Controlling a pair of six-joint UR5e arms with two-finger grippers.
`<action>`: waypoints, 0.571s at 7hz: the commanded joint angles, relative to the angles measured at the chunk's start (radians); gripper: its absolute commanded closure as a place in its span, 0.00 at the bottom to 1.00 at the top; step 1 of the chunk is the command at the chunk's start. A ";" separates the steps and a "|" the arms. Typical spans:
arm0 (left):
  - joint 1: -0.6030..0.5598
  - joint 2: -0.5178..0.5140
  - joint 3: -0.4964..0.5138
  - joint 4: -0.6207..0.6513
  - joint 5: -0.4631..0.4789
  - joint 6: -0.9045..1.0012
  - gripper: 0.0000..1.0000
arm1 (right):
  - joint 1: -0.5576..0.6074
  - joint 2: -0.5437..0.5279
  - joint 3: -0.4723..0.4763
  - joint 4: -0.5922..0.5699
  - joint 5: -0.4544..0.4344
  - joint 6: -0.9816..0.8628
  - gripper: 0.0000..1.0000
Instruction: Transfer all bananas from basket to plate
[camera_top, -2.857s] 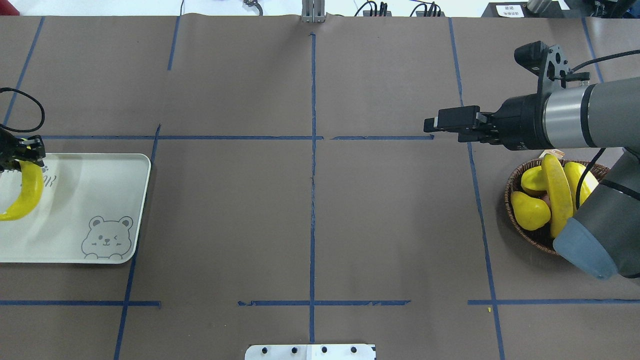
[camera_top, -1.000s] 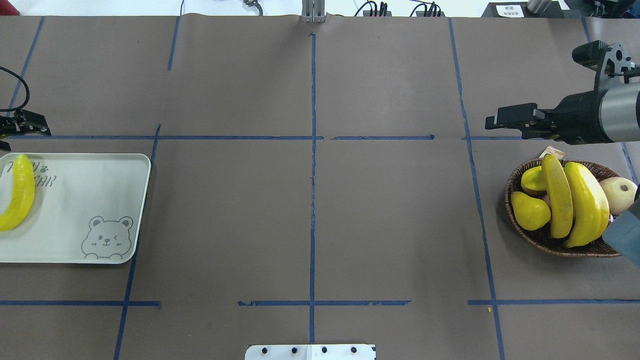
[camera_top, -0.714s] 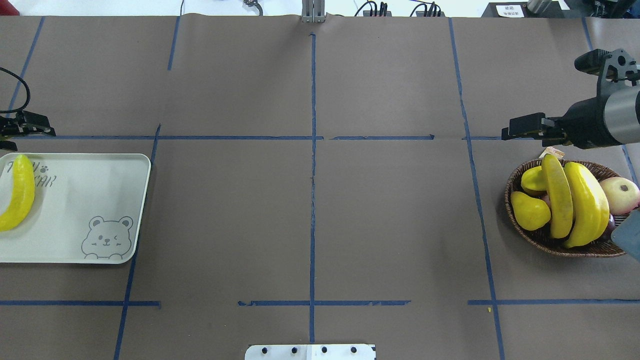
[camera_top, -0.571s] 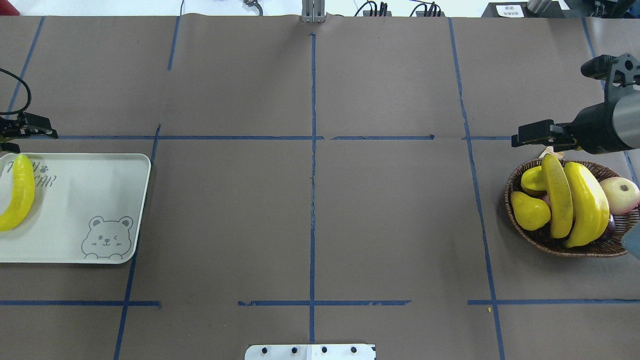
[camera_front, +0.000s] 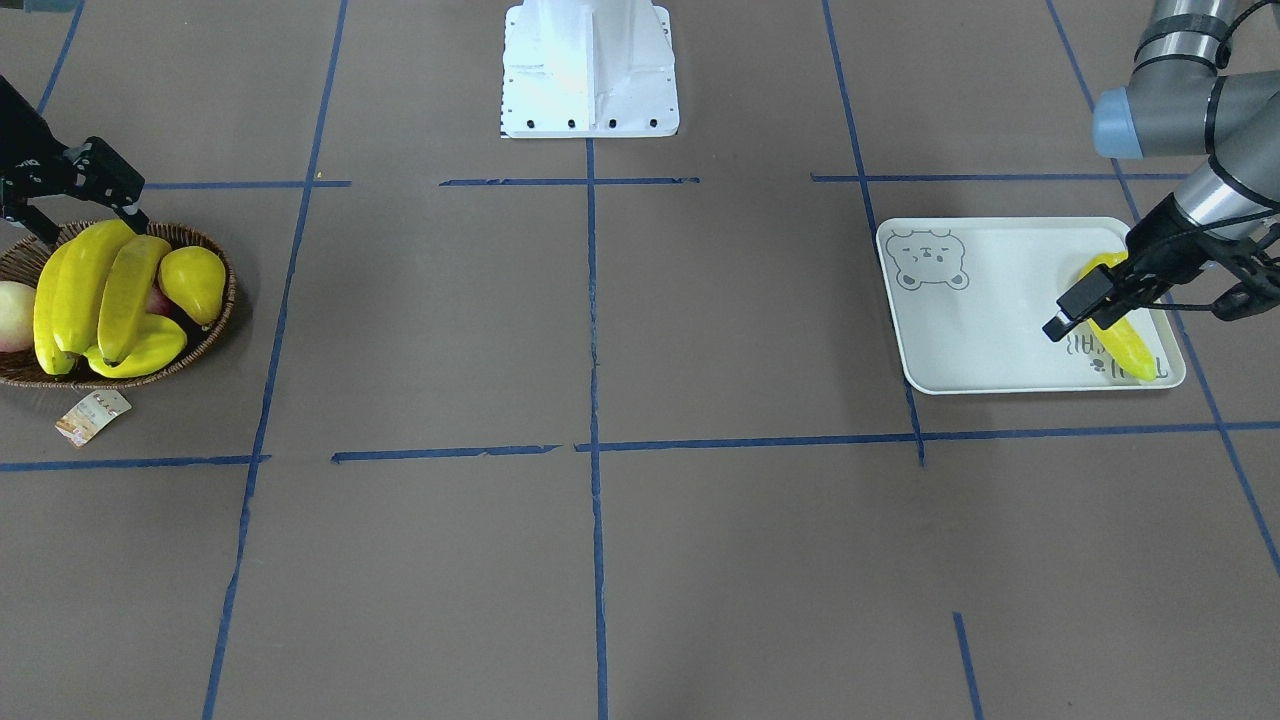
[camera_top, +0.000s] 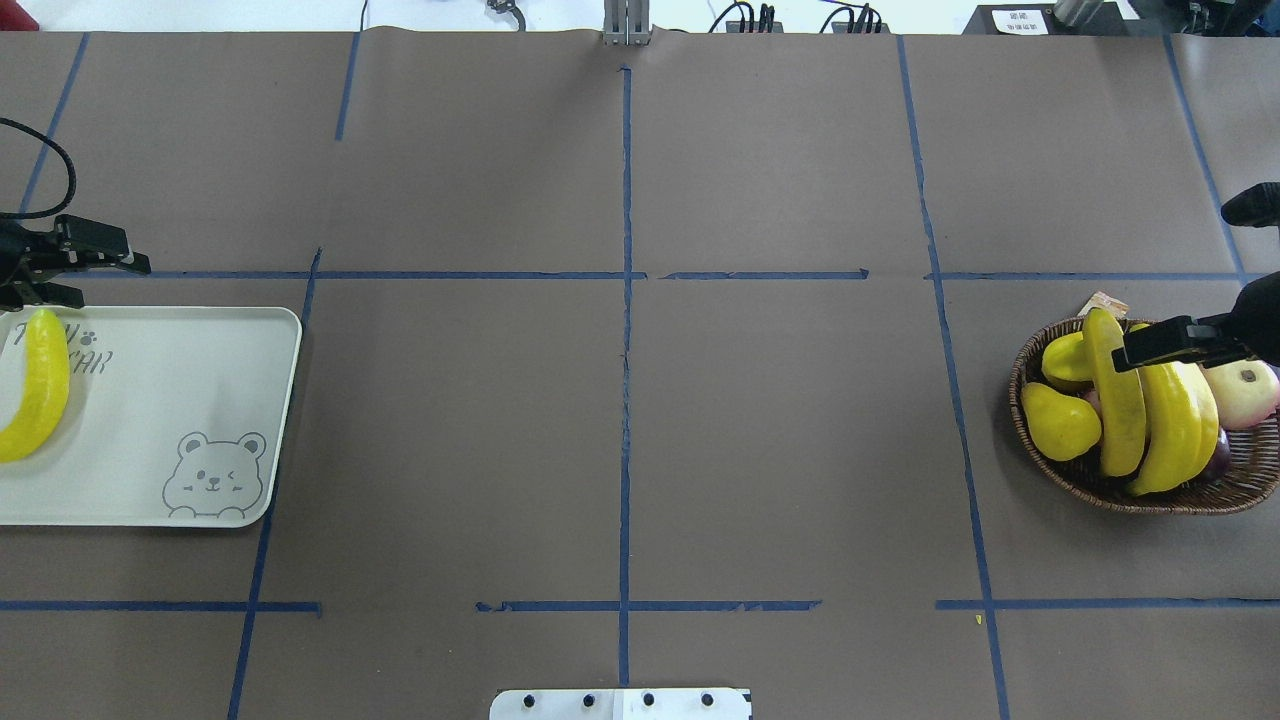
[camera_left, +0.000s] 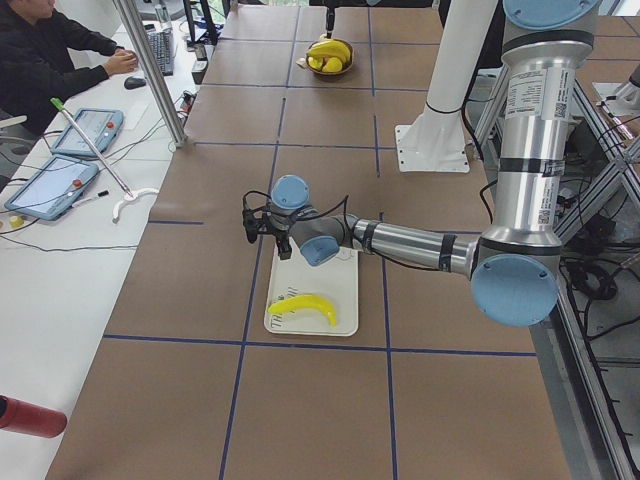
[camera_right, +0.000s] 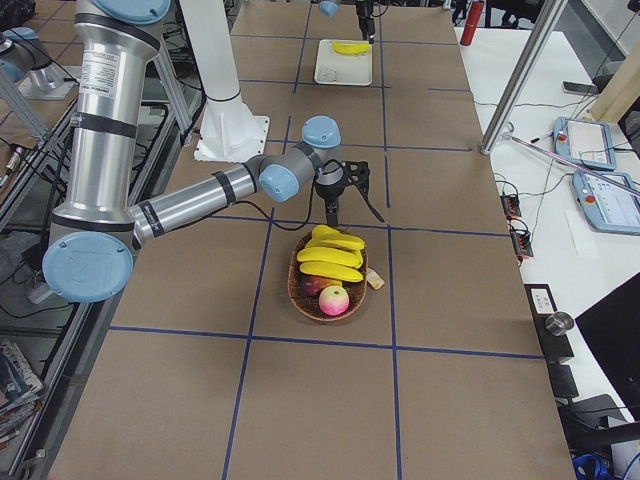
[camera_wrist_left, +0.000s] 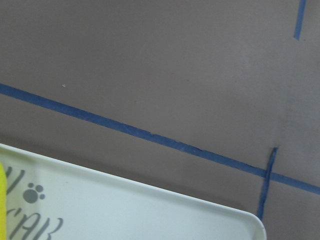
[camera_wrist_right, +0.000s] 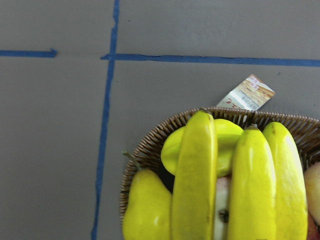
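The right gripper (camera_top: 1135, 352) is hovering with its jaws apart and empty over the far ends of the bananas (camera_top: 1175, 420) lying in the wicker basket (camera_top: 1060, 475). Their long axes are running away from the robot, so the fruit is lying below and towards the robot from the gripper. This arm is by far the nearer. The left gripper (camera_top: 112, 282), also spread and empty, is waiting well apart at the far edge of the bear plate (camera_top: 200, 380), where one banana (camera_top: 35, 385) is resting. The front view is showing three in the basket (overhead, the gripper is hiding part of them). How high it is above the fruit is hard to judge.
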 joint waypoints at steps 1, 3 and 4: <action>0.000 0.000 -0.019 -0.003 -0.001 -0.022 0.01 | -0.002 -0.019 -0.089 0.071 -0.010 -0.031 0.00; 0.000 0.000 -0.020 -0.003 -0.001 -0.022 0.01 | -0.001 -0.024 -0.088 0.072 0.008 -0.025 0.08; 0.000 -0.001 -0.020 -0.003 -0.001 -0.022 0.01 | -0.004 -0.042 -0.094 0.063 0.015 -0.026 0.16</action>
